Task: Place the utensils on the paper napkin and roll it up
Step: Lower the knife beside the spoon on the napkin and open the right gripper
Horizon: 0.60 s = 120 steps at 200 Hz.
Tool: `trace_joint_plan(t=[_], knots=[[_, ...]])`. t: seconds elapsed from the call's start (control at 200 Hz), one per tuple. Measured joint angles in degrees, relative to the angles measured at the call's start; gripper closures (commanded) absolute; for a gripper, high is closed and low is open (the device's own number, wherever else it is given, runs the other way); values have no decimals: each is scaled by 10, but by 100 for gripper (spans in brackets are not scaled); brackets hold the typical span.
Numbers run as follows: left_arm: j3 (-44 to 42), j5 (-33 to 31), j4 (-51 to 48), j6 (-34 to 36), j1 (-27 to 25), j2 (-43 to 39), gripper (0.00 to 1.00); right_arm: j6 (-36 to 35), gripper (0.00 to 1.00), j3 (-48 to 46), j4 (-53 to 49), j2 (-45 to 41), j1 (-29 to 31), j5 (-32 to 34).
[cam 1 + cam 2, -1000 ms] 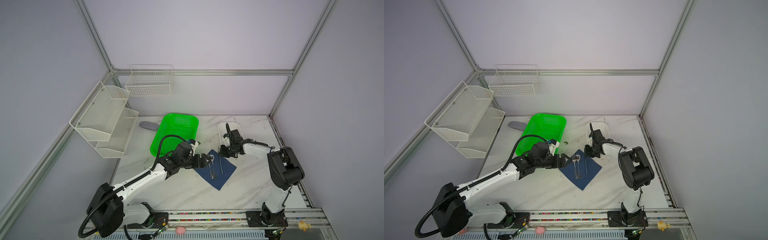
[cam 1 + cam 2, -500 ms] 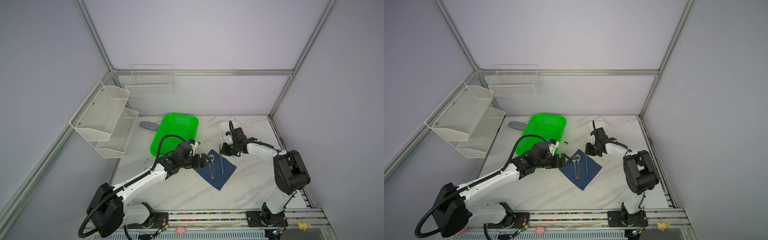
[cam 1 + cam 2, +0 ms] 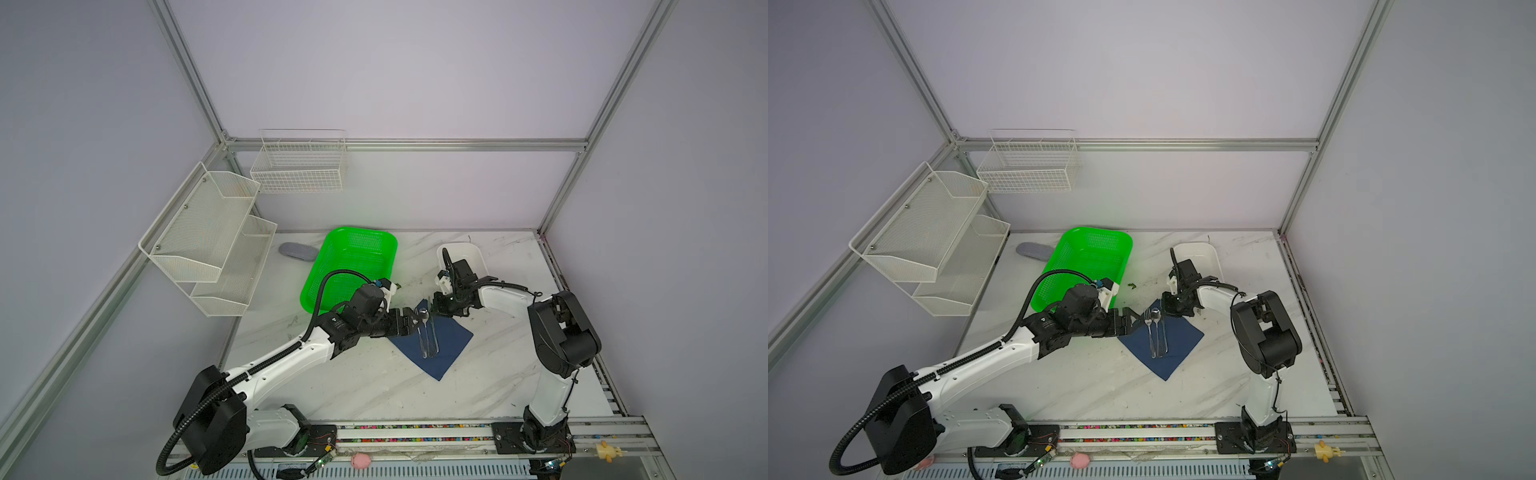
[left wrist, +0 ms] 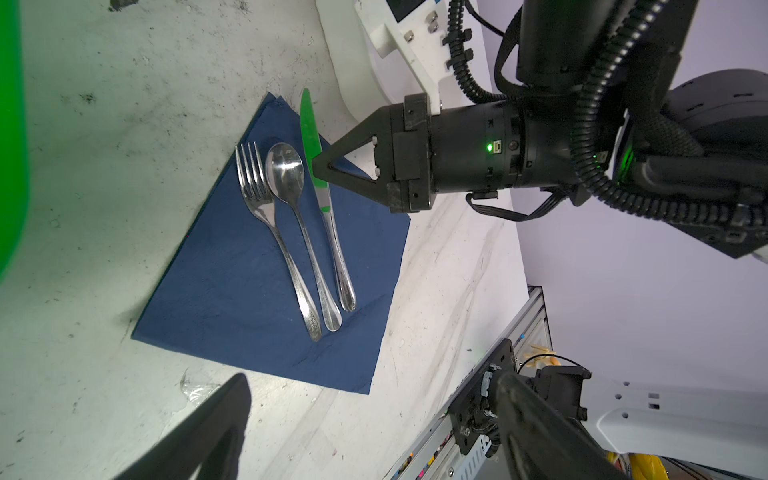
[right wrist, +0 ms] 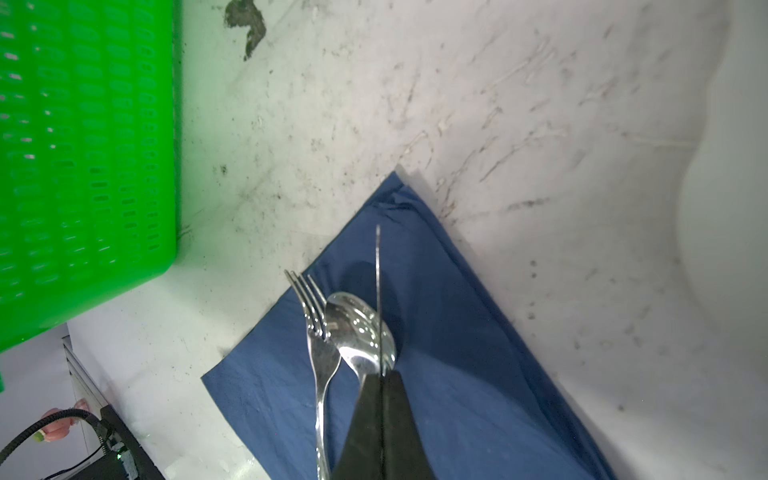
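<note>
While the right gripper (image 4: 322, 168) is clamped on the blade of the knife (image 4: 336, 245), the left gripper (image 3: 1138, 320) is released, with its jaws spread wide and nothing between them.

Napkin (image 4: 232, 282): dark blue, unrolled, lying flat on the counter (image 3: 374, 386) with one corner pointing toward the arm bases. It sits between the two arms, near the green basket (image 3: 357, 253) and the white tray (image 3: 467, 253) but touching neither.

Fork (image 4: 266, 212) and spoon (image 4: 284, 170): both lie on the napkin side by side, heads toward the far corner, handles close together.

Knife: positioned just beside the spoon, on the side away from the fork, roughly parallel to it. The blade is turned on edge and gripped partway along its length. The handle runs along the napkin next to the spoon handle.

Left gripper position: high over the counter, just beside the napkin edge nearest the fork tines. It is not touching the napkin.
</note>
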Motion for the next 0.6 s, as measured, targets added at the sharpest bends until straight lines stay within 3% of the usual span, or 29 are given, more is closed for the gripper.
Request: trace_joint_plan(t=[0.235,0.6], knots=[[0,0,0,0,0,0,9,3,100,1,0,14,0,0],[0,0,0,0,0,0,9,6,89,2,-14,17,0,16]])
